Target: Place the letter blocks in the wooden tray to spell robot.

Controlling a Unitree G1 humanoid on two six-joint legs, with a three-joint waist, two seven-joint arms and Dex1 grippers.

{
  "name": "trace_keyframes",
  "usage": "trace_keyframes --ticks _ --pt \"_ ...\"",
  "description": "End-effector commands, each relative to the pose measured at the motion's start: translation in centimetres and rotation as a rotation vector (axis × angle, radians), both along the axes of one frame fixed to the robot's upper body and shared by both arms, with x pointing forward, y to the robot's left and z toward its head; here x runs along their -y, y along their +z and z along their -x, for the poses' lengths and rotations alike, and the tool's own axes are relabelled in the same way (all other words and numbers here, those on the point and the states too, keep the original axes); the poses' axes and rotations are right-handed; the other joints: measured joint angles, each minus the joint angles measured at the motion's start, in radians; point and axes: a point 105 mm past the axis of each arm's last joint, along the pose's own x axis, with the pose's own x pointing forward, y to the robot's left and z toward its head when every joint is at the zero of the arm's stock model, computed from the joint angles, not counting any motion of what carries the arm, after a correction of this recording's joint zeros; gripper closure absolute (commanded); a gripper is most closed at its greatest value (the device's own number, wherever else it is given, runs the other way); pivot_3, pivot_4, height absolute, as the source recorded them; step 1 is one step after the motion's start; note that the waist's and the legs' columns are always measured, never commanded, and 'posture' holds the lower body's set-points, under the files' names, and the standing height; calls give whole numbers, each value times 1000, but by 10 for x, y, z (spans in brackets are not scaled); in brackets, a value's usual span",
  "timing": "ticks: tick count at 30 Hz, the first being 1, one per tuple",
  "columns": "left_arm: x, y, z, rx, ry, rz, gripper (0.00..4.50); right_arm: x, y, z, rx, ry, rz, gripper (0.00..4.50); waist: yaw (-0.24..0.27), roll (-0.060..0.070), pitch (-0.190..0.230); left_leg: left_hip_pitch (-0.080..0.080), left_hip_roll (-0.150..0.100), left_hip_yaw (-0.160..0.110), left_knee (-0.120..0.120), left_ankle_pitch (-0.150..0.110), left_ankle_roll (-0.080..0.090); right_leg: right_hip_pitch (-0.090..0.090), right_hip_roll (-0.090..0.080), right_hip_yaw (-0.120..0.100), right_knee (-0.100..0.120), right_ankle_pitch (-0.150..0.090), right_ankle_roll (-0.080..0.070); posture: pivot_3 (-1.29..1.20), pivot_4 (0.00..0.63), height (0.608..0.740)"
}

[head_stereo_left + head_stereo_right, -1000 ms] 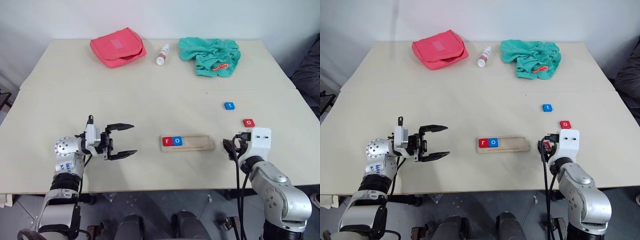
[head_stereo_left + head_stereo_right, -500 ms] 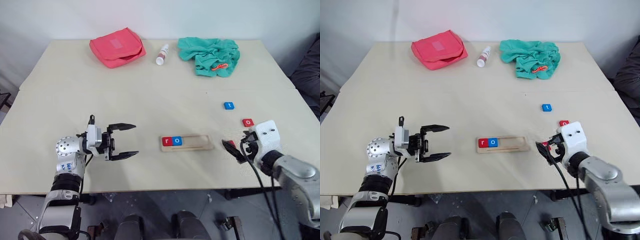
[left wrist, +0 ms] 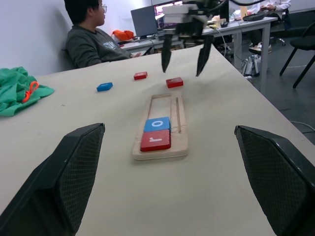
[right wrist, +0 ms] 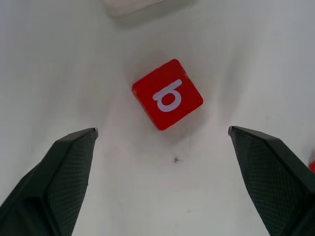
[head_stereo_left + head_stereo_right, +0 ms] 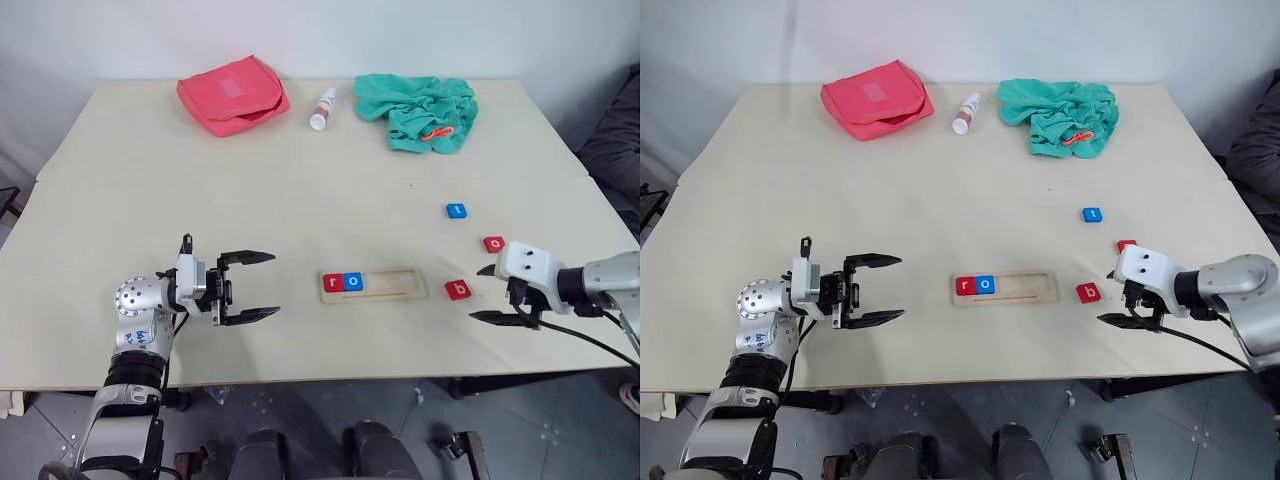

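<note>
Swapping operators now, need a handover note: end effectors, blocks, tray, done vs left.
Left end effector: open, empty, hovering left of the wooden tray.
Right end effector: open, empty, just right of the red b block.
Tray: red r block and blue o block sit at its left end; the rest is free.
Loose on the table: b beside the tray's right end, red o block, blue t block.
Left: place b, o, t.
</note>
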Motion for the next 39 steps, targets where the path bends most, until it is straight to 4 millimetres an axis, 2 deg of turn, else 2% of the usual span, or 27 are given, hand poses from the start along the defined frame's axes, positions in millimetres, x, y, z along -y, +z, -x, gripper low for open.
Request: trace_keyframes --ticks 1,6,14,17,25,29,33,36,39 --pt "-4 8 6 41 -14 -1 0 0 -2 -4 -18 62 26 45 0 0 0 0 0 0 0 0 0 0 0 0 0 0 0 0 150 740" --pt "-10 9 13 43 20 -5 0 -14 -6 -12 -57 132 -8 45 0 0 0 0 0 0 1 0 0 0 -2 -1 1 0 0 0 150 740" --pt "-12 10 14 43 36 -6 0 -15 -10 -20 -86 176 39 45 -4 0 0 1 1 0 3 0 0 0 -2 -2 3 0 0 0 150 740" --pt "-10 10 14 44 34 -3 0 -12 -12 -20 -113 181 58 555 -3 0 0 1 1 0 3 0 0 0 -2 -2 3 0 0 0 150 740" --pt "-12 9 13 43 34 -12 0 -9 -9 -30 -82 152 69 3030 -3 0 0 1 1 -1 7 0 0 3 -2 -2 3 0 0 0 150 740" --pt "-13 12 12 52 44 -4 0 -13 2 -38 -21 103 31 3037 -1 0 0 1 1 -1 8 0 0 4 -3 -3 3 0 0 0 150 740" --pt "-13 12 11 51 44 -6 0 -18 14 -38 -47 39 33 3037 -1 0 0 1 1 -1 8 0 0 4 -3 -3 4 0 0 0 150 740" --pt "-14 11 11 50 44 -8 0 -47 42 -33 -41 31 -68 3037 -1 2 1 -1 0 -1 8 -1 0 -2 -3 -3 9 0 0 0 150 740" --pt "-15 9 11 46 42 -15 0 -78 62 -27 -18 62 -150 3037 1 2 1 -1 1 -2 7 0 0 -3 -3 -4 9 0 0 0 150 740"
